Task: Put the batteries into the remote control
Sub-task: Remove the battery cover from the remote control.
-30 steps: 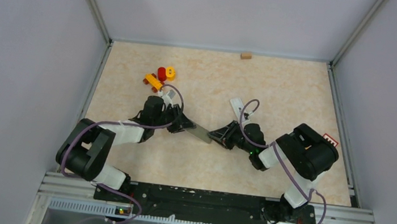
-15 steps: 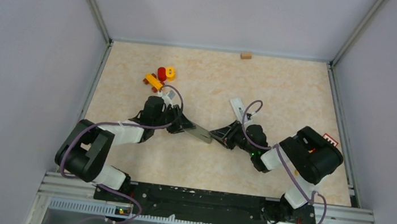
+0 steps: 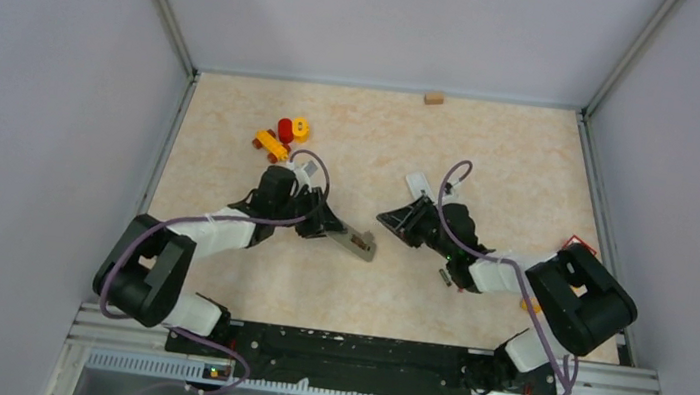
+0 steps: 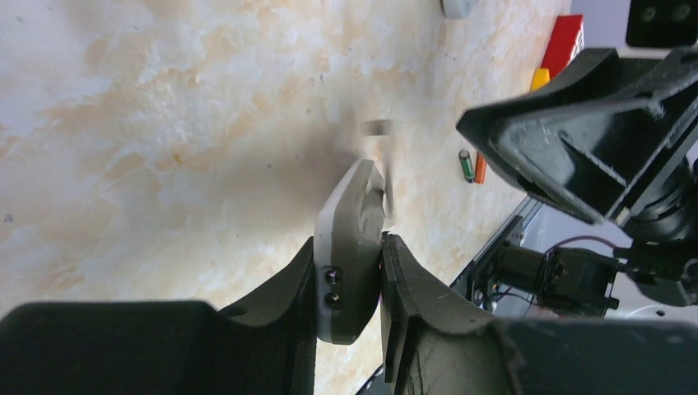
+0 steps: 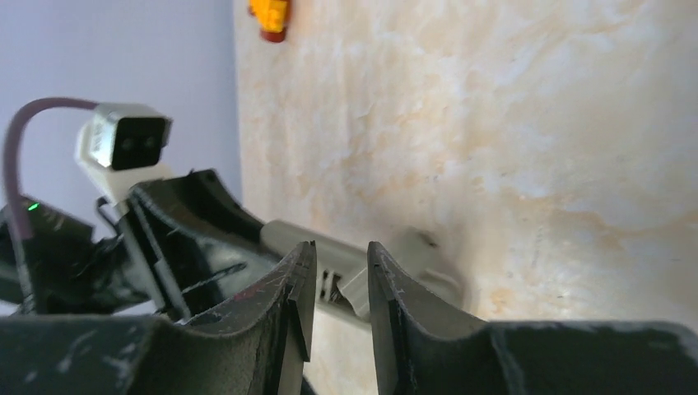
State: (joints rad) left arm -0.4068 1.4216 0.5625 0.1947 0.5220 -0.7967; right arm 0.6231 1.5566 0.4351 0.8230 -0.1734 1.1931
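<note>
Toy blocks (image 3: 283,136): red and yellow pieces bunched on the far left part of the table (image 3: 502,156), close behind the left gripper; no writing shows on them.
Left gripper (image 3: 329,227): clamped on one end of the remote, a finger on each side of it.
Remote (image 3: 356,244): grey and slim, its free end pointing right toward the other arm and slanting down to the tabletop. Two small dark dots on its edge show in the left wrist view; no brand or lettering can be read.
Remote's battery bay: the pictures do not show whether anything sits in it.
Blurred grey speck (image 4: 377,127): just past the remote's tip; too smeared to identify.
Right gripper (image 3: 386,217): fingers a narrow gap apart with nothing between them, near the remote's free end and not touching it.
White flat piece (image 3: 418,184): lies on the table just behind the right gripper.
Wooden block (image 3: 433,97): at the far edge of the table, alone.
Green battery (image 4: 467,164): lies on the table beside the right arm.
Orange battery (image 4: 480,169): side by side with the green one, touching or nearly so.
Red item (image 3: 574,242): at the right edge, mostly hidden by the right arm; any print is too small to read.
</note>
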